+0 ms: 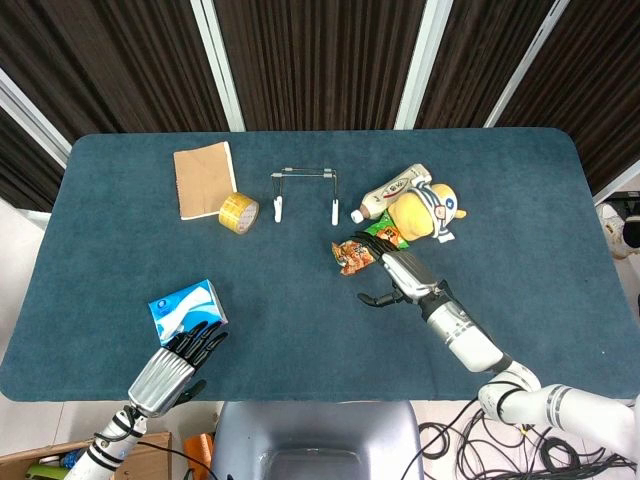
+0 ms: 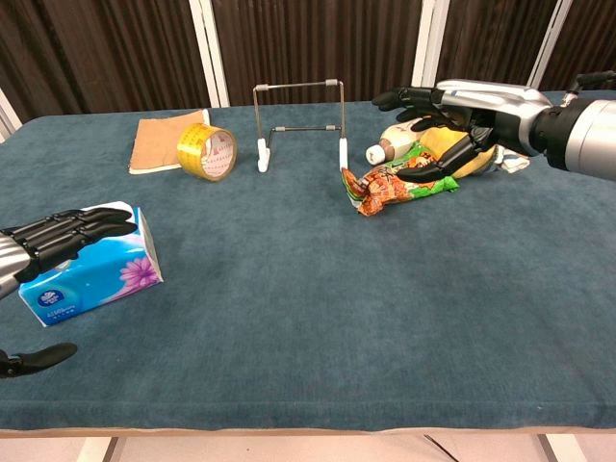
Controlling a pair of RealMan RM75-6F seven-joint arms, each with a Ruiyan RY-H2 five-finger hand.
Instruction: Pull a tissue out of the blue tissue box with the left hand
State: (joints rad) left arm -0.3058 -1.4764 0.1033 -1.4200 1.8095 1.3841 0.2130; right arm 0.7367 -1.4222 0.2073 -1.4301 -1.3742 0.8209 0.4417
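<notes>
The blue tissue box (image 1: pixel 186 310) lies on the table's near left part; in the chest view the tissue box (image 2: pixel 94 270) shows a flower print on its side. My left hand (image 1: pixel 178 366) hovers just in front of the box, fingers stretched toward it and the thumb held apart, holding nothing; its fingertips (image 2: pixel 96 224) reach over the box top. No tissue sticking out is visible. My right hand (image 1: pixel 400 280) hangs open over the table's right middle, above a snack packet (image 2: pixel 390 188).
A brown notebook (image 1: pixel 204 178) and a roll of yellow tape (image 1: pixel 238 211) lie at the back left. A metal rack (image 1: pixel 305 193) stands mid-back. A bottle (image 1: pixel 392 190), a yellow plush toy (image 1: pixel 425 212) and snack packets (image 1: pixel 356 256) cluster at the right.
</notes>
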